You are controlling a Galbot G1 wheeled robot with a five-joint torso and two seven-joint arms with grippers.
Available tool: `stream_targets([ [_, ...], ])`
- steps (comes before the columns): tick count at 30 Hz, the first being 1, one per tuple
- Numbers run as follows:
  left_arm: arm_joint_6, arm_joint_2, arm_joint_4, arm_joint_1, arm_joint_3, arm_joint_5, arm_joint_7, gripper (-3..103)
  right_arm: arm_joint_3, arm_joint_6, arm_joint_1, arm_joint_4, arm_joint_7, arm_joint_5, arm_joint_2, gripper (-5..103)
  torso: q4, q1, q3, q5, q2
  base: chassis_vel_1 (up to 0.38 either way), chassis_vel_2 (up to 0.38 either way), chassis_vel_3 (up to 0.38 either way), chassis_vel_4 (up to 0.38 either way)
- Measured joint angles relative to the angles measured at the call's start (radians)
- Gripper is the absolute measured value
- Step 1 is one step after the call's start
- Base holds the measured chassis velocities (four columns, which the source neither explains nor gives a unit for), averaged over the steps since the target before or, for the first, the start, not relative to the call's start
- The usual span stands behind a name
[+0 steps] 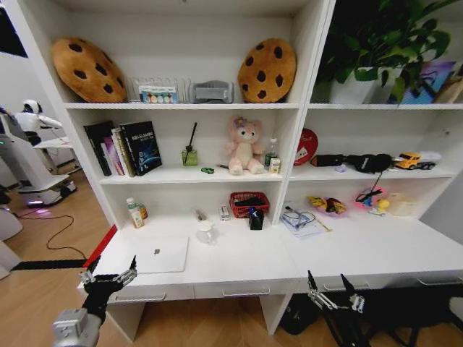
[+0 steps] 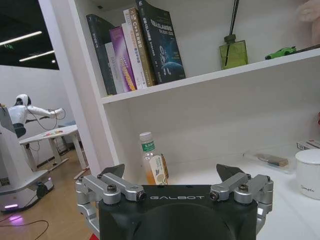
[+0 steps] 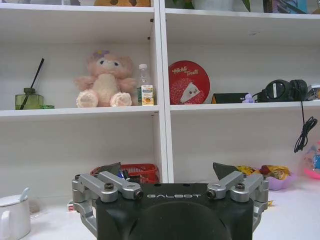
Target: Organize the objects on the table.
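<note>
Both arms low in front of the table [image 1: 239, 271], neither touching anything. Left gripper [image 1: 108, 277] sits at the front-left corner, fingers spread apart, nothing between them; "GALBOT" reads on its body in the left wrist view [image 2: 172, 182]. Right gripper [image 1: 334, 290] hangs just off the front edge right of centre, fingers also apart and empty; same "GALBOT" marking on it [image 3: 167, 180].

Silver laptop [image 1: 160, 254] lies closed and flat near the front-left corner, just beside the left gripper. Clear bottle with green label [image 1: 134, 214] stands upright at the back-left, an orange-labelled one touching it; label text too small to read. White mug [image 1: 206, 231] mid-table, red basket [image 1: 248, 204] at the back edge behind it, small black item [image 1: 256, 219] beside the basket. Yellow snack packet [image 1: 327, 204] toward the back right, cable bundle on paper [image 1: 299, 219] left of it.

Shelf above: red round tin [image 3: 188, 83] reads "Hichli Treat", roughly.
</note>
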Motion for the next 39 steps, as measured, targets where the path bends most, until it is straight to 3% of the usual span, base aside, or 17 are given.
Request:
stream_targets([
  [17, 0.0, 0.0, 0.0, 0.0, 0.0, 0.0, 0.0, 100, 0.0, -0.011, 0.015, -0.004, -0.001, 0.005, -0.009, 100, -0.0001, 0.0, 0.0, 0.0001, 0.0, 0.116, 0.114, -0.113, -0.111],
  [39, 0.0, 0.0, 0.0, 0.0, 0.0, 0.0, 0.0, 100, -0.001, -0.017, 0.017, -0.002, 0.012, -0.01, -0.006, 100, 0.0001, 0.0, 0.0, 0.0005, 0.0, 0.021, 0.02, -0.026, -0.019],
])
